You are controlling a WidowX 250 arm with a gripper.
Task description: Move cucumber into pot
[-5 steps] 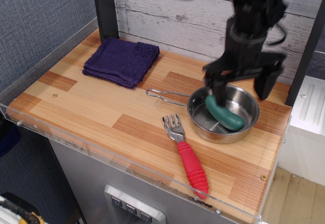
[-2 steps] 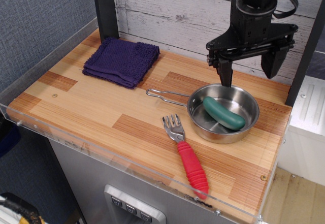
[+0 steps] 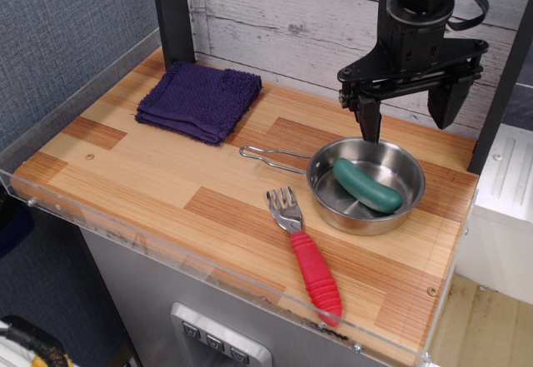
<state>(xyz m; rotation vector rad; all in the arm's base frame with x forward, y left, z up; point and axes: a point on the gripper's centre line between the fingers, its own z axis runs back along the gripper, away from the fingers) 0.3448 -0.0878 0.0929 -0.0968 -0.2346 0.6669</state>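
The teal-green cucumber [image 3: 367, 185] lies inside the shiny steel pot [image 3: 330, 200], which stands on the right part of the wooden table with its wire handle [image 3: 271, 158] pointing left. My black gripper [image 3: 408, 117] hangs above the pot's far rim. It is open and empty, with its two fingers spread wide, and it is clear of the cucumber.
A fork with a red handle [image 3: 305, 253] lies in front of the pot. A folded purple cloth [image 3: 200, 99] lies at the back left. A clear plastic rim [image 3: 208, 267] edges the table's front. A plank wall [image 3: 283, 17] stands behind.
The gripper has let go of the cucumber in the pot and risen above it. It has stayed still over the last half second.
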